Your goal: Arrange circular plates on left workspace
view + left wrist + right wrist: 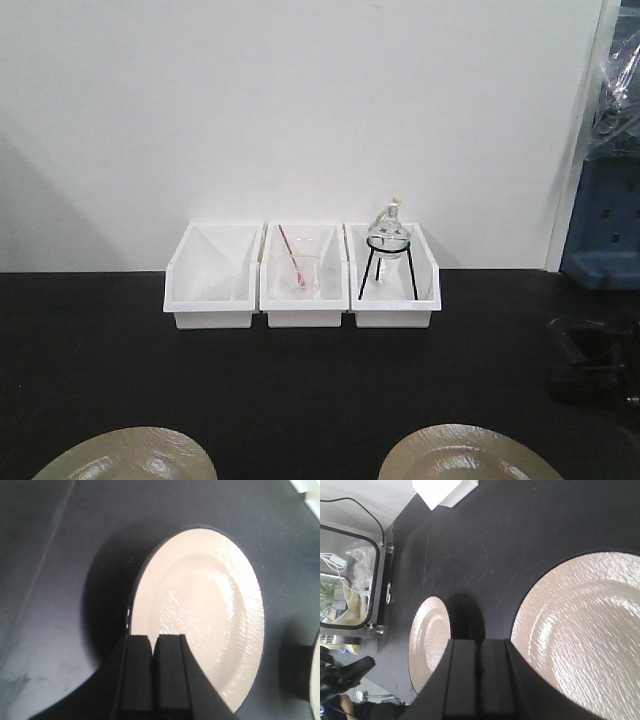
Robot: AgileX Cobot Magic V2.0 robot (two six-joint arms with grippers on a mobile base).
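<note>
Left jaws are hovering shut over the near rim of one circular plate (200,625), right jaws shut to the right of both plates (580,635) on the worktop (300,380). I'm fearing a closed descent shoving one sideways.

Two plates (125,455) (470,452), three bins (210,318) (305,318) (395,318) — one flask (388,232)

Plain white wall (300,100) in even light, soft grey shadow at left, blue panel (605,235) at far right
</note>
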